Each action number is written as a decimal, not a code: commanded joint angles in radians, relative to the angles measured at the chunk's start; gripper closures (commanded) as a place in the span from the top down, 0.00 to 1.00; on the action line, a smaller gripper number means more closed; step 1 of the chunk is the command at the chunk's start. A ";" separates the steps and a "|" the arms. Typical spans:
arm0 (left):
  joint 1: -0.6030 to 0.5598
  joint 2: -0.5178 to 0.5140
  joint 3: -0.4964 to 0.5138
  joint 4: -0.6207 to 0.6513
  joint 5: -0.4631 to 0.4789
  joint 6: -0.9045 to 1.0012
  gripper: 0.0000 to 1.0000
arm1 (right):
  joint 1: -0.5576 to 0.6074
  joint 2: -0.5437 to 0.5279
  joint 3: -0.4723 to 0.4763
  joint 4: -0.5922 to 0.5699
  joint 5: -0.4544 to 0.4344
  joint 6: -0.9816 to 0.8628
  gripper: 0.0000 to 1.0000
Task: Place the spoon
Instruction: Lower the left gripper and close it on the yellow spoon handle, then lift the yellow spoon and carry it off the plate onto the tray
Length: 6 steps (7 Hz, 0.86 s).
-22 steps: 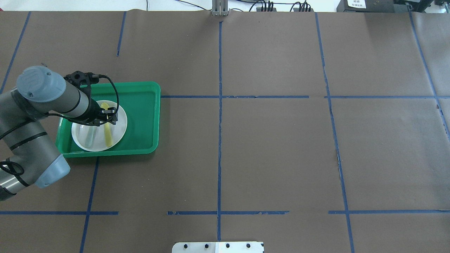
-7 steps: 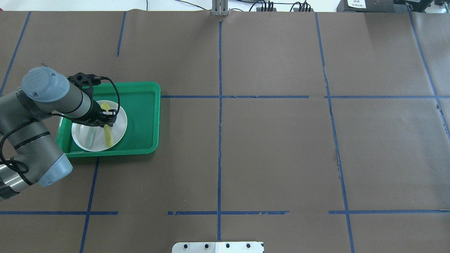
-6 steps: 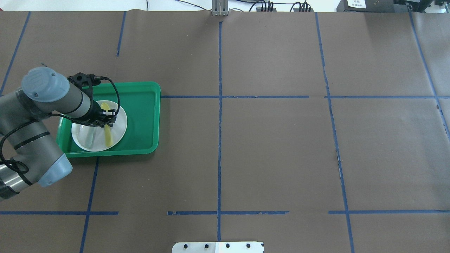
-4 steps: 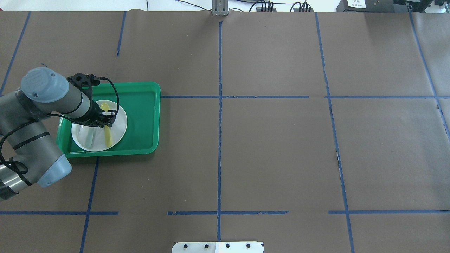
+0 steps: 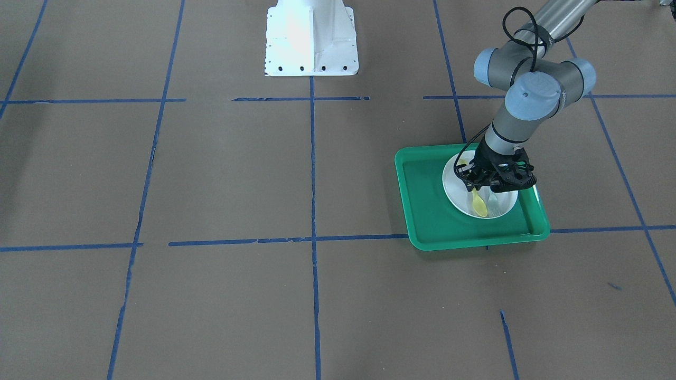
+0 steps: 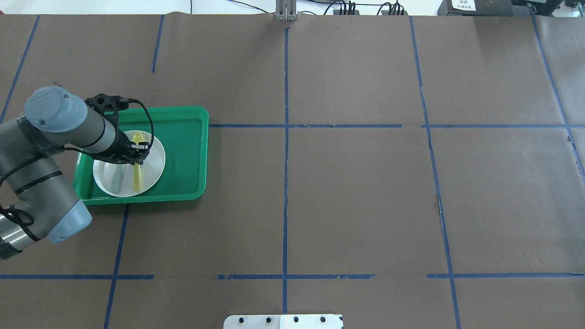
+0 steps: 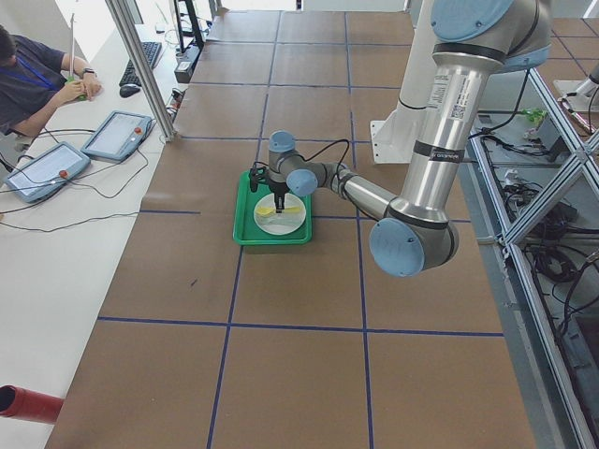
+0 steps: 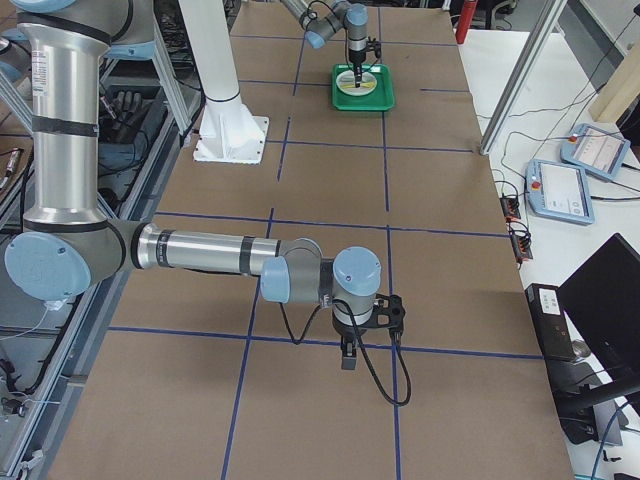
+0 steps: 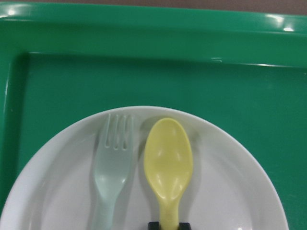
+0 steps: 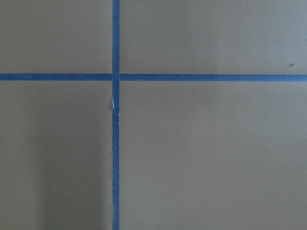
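The small yellow spoon lies on the white plate, bowl toward the tray's far rim. It also shows in the overhead view and the front view. My left gripper stands upright over the plate. In the left wrist view its black tips hug both sides of the spoon's handle, shut on it. My right gripper hangs over bare table far from the tray. It shows only in the exterior right view, so I cannot tell if it is open or shut.
A pale grey-green fork lies on the plate just left of the spoon. The plate sits in a green tray with raised rims. Brown paper with blue tape lines covers the table. The white robot base stands mid-table.
The left gripper has shifted slightly left. The spoon has turned with it from a slant to lying straight, parallel to the fork.
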 commanded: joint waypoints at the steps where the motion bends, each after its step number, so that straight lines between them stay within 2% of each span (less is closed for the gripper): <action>1: -0.033 0.004 -0.041 0.007 -0.001 0.005 0.00 | 0.000 0.001 0.000 -0.001 0.000 0.000 1.00; 3: -0.043 -0.045 -0.063 0.101 0.007 -0.001 0.00 | 0.000 0.000 0.000 -0.001 0.000 0.000 1.00; 5: -0.020 -0.105 -0.025 0.117 0.018 -0.052 0.00 | 0.000 0.001 0.000 -0.001 0.000 0.000 1.00; 6: 0.018 -0.128 -0.011 0.117 0.065 -0.074 0.00 | 0.000 0.001 0.000 0.000 0.000 0.000 1.00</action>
